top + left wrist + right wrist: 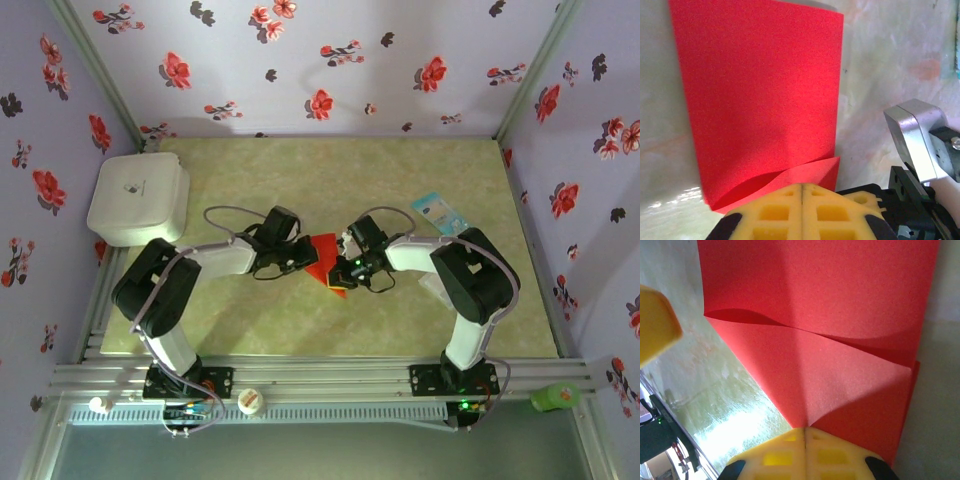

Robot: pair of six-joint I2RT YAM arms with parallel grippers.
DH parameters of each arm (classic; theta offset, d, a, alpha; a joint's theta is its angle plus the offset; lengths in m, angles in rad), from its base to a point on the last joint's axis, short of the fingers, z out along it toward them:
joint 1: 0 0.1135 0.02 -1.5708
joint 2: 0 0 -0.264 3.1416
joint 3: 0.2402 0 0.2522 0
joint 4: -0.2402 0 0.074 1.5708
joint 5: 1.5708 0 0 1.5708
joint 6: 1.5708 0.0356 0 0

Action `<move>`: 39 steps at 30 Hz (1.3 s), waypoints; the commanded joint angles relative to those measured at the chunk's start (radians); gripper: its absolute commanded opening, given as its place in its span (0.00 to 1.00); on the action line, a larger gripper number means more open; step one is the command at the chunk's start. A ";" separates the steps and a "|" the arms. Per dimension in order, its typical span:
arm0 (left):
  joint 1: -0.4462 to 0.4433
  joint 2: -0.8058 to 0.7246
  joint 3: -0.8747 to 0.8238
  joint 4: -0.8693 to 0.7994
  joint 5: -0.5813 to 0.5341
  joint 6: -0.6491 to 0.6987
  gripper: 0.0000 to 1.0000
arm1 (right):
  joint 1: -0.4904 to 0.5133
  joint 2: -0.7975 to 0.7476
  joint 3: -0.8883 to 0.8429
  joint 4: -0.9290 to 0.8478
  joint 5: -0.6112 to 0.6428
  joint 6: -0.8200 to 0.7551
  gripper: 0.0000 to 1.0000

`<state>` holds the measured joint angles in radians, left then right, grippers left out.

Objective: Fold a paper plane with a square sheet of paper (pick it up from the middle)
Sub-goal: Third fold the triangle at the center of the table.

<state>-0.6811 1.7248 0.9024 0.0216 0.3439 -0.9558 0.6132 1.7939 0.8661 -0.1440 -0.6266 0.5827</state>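
Item: square sheet of paper (327,266), red, partly folded, mid-table (400,170).
Left gripper (802,189): closed, pinching sheet's raised flap.
Right gripper (805,432): closed, pinching sheet's fold.

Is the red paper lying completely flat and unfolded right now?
No, in the right wrist view the red paper has a flap folded diagonally over itself, its curved edge lifted.

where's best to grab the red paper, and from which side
Likely the lifted corner flap of the red paper, coming in low from its open edge: it bows up off the table, leaving room for a finger, while the rest lies flat.
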 commanded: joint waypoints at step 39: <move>-0.013 0.128 -0.063 -0.063 -0.094 0.060 0.02 | 0.054 0.109 0.100 -0.026 0.035 0.098 0.05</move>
<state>-0.6910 1.7973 0.8623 0.0708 0.3222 -0.9089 0.6437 1.8652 0.9615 -0.1329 -0.6399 0.6773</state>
